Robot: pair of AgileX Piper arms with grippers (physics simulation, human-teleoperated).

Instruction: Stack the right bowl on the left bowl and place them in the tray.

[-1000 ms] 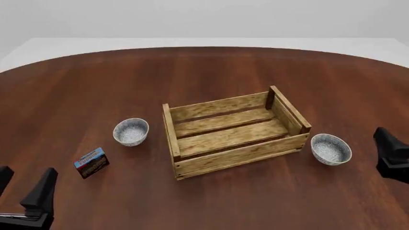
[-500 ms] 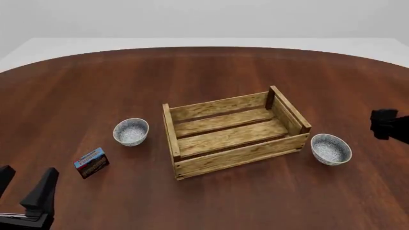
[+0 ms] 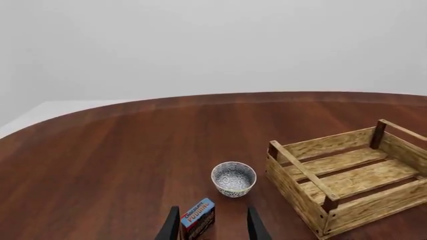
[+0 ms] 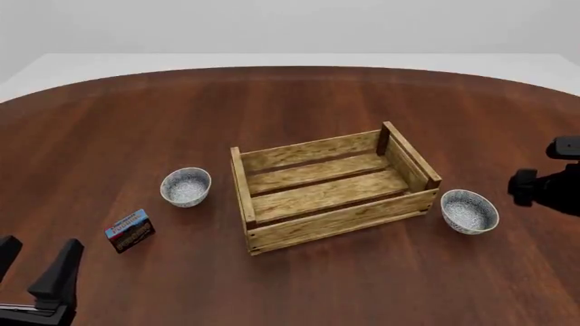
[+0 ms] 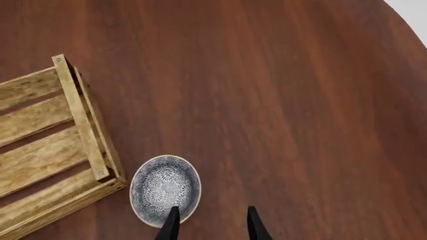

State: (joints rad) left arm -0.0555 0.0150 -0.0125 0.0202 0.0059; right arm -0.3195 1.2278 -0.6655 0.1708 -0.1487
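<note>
With jaws apart and empty, the right gripper hangs above the right speckled pale bowl beside the slatted light-wood tray, apparently lining up a grasp, while the open-jawed left gripper waits short of the left twin bowl.

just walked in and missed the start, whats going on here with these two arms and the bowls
Nothing is held yet. The right pincer, open, hangs above the right bowl, which sits on the table just right of the tray. The left pincer is open too, near the table's front edge, close to a small blue-red box. The left bowl sits left of the tray, which holds nothing.
</note>
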